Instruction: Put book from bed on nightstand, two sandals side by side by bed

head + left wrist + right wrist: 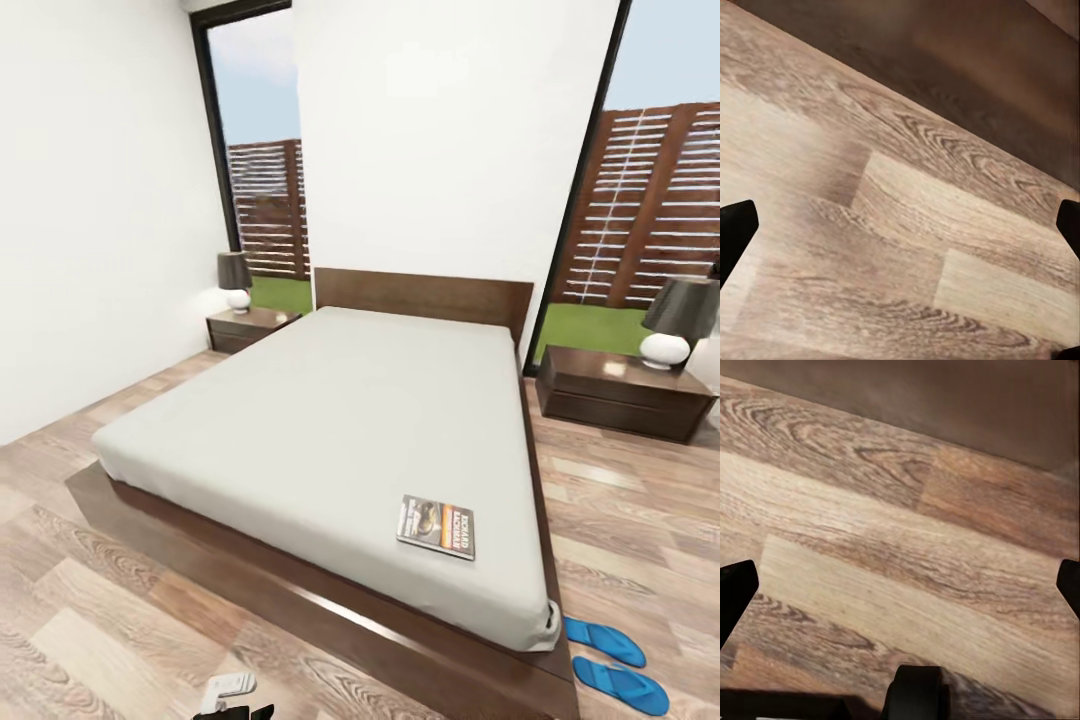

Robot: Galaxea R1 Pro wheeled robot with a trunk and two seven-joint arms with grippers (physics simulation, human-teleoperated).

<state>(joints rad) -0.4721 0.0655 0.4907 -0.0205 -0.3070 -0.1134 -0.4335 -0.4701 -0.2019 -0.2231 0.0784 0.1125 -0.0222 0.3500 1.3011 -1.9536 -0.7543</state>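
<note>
**White-walled room with plank floor**

Plain white walls point(100, 200) are met by a brown wood-plank floor point(120, 610). Two tall dark-framed windows point(262, 150) are set in the far wall — a slatted wooden fence point(650, 200) and grass are seen through them in daylight.

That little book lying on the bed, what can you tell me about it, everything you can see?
The book is a thin paperback lying flat and closed, cover up, on the pale grey mattress of the bed, near its foot-end corner on the side where two blue sandals lie on the floor. Its dark cover carries an orange band, white lettering reading RICHARD BACHMAN, and a picture that looks like a car. It lies slightly askew to the mattress edge. Nothing but the mattress touches it.
</note>
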